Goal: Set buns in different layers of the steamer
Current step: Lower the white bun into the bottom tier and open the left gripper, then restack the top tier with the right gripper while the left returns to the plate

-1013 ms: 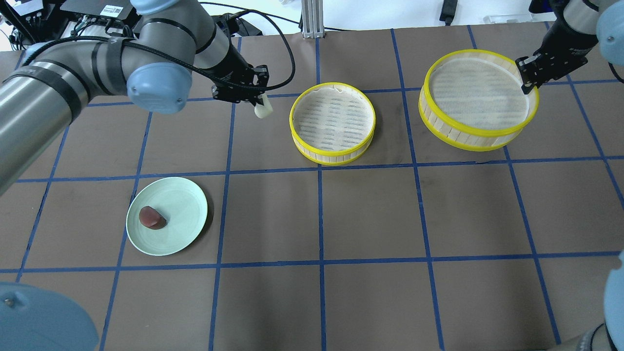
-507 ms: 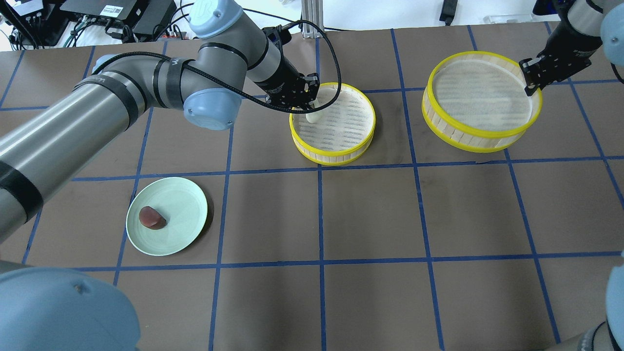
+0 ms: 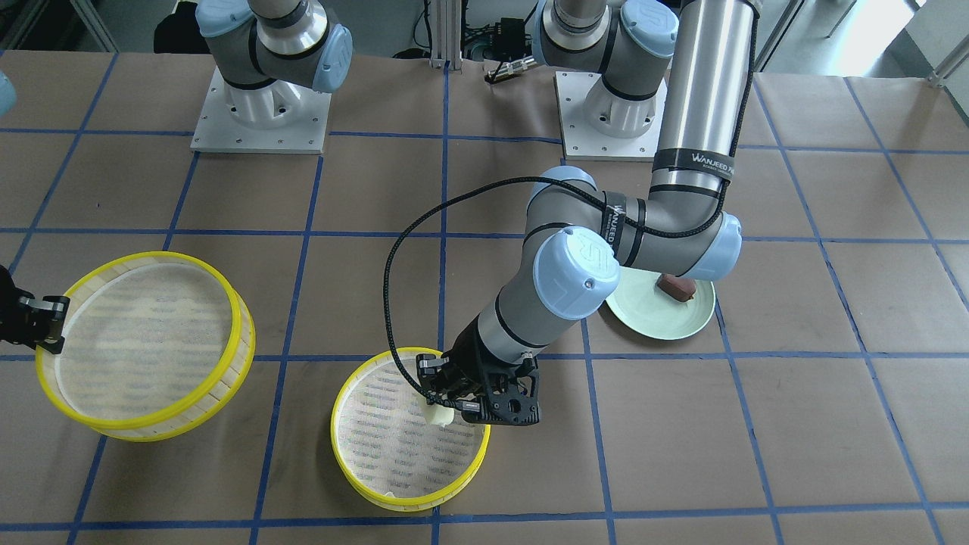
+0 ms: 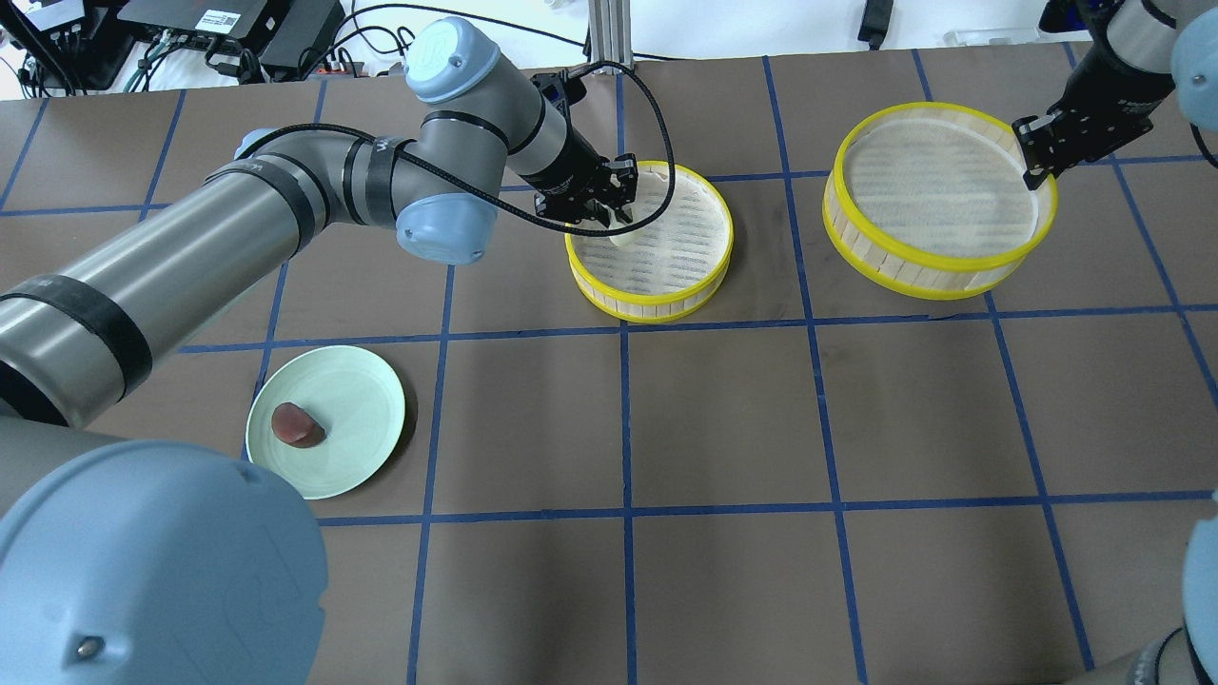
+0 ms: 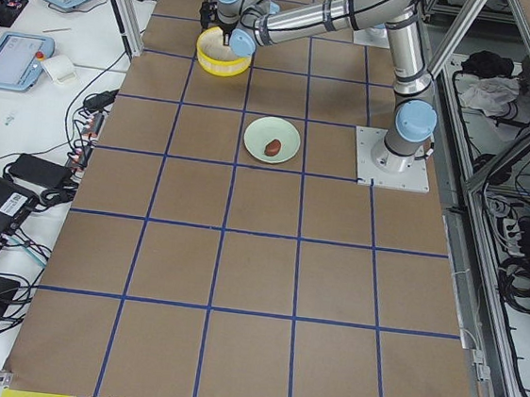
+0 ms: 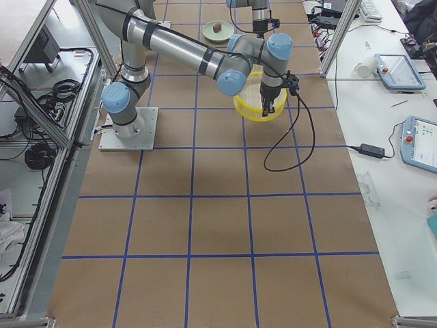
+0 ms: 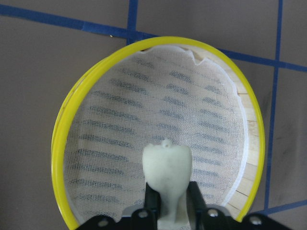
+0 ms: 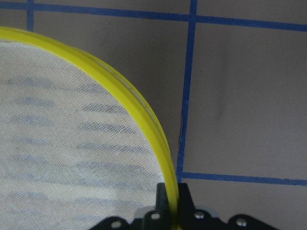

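My left gripper (image 4: 614,214) is opening to release the cream-white bun (image 7: 167,175) low over the near-left part of the smaller steamer layer (image 4: 709,276), also seen in the front view (image 3: 363,488). The bun shows in the front view (image 3: 439,415) too. My right gripper (image 4: 1032,157) is shut on the yellow rim of the larger steamer layer (image 4: 937,276) at its far right edge; in the right wrist view the rim (image 8: 144,120) runs between the jaws. The dark reddish-brown bun (image 4: 295,424) lies on the mint-green plate (image 4: 357,457).
The brown table bears a blue tape grid. Cables and electronics lie along the far edge (image 4: 238,38). The arm bases (image 3: 261,113) stand on the robot's side. The left arm's cable (image 3: 394,272) loops above the smaller layer.
My left gripper has carried the cream-white bun rightwards from beside the smaller layer to over its mesh and lower. The right gripper with the larger layer has shifted only slightly.
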`<state>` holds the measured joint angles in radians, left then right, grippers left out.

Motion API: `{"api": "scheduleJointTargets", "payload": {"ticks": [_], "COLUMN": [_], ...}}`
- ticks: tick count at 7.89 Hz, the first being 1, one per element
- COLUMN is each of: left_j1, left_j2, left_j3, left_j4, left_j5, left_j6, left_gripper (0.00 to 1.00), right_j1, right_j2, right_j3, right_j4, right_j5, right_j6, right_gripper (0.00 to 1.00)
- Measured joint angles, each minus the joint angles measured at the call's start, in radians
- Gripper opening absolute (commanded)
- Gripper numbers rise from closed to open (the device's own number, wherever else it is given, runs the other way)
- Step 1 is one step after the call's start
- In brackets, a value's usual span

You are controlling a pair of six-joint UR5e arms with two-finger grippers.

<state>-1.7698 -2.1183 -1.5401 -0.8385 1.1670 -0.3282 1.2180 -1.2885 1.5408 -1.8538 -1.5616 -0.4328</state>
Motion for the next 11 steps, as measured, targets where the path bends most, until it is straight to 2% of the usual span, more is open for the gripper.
{"api": "scheduleJointTargets", "payload": {"ticks": [1, 2, 5, 6, 8, 9, 11], "left_j1": [0.000, 0.000, 0.000, 0.000, 0.000, 0.000, 0.012], "left_j2": [-0.016, -0.027, -0.040, -0.037, 0.001, 0.031, 0.086], "left_j3": [0.004, 0.007, 0.009, 0.010, 0.009, 0.006, -0.001], "left_j4": [0.009, 0.016, 0.029, 0.034, 0.026, -0.021, -0.174], "left_j5": [0.000, 0.001, 0.007, 0.006, 0.014, 0.063, 0.281], "left_j6": [-0.001, -0.001, -0.023, -0.043, -0.111, -0.113, 0.021], "left_gripper": [0.50, 0.65, 0.86, 0.98, 1.00, 1.00, 1.00], "right_j1": [0.000, 0.000, 0.000, 0.000, 0.000, 0.000, 0.000], "right_j2": [0.000, 0.000, 0.000, 0.000, 0.000, 0.000, -0.002], "right_j3": [0.000, 0.001, 0.002, 0.002, 0.002, 0.002, 0.002], "right_j4": [0.002, 0.003, 0.000, 0.001, 0.002, 0.003, 0.000], "right_j5": [0.000, 0.000, 0.001, 0.001, 0.001, 0.002, 0.004], "right_j6": [0.001, 0.000, 0.000, 0.000, 0.002, 0.004, 0.013], "right_gripper": [0.00, 0.00, 0.00, 0.00, 0.00, 0.00, 0.00]}}
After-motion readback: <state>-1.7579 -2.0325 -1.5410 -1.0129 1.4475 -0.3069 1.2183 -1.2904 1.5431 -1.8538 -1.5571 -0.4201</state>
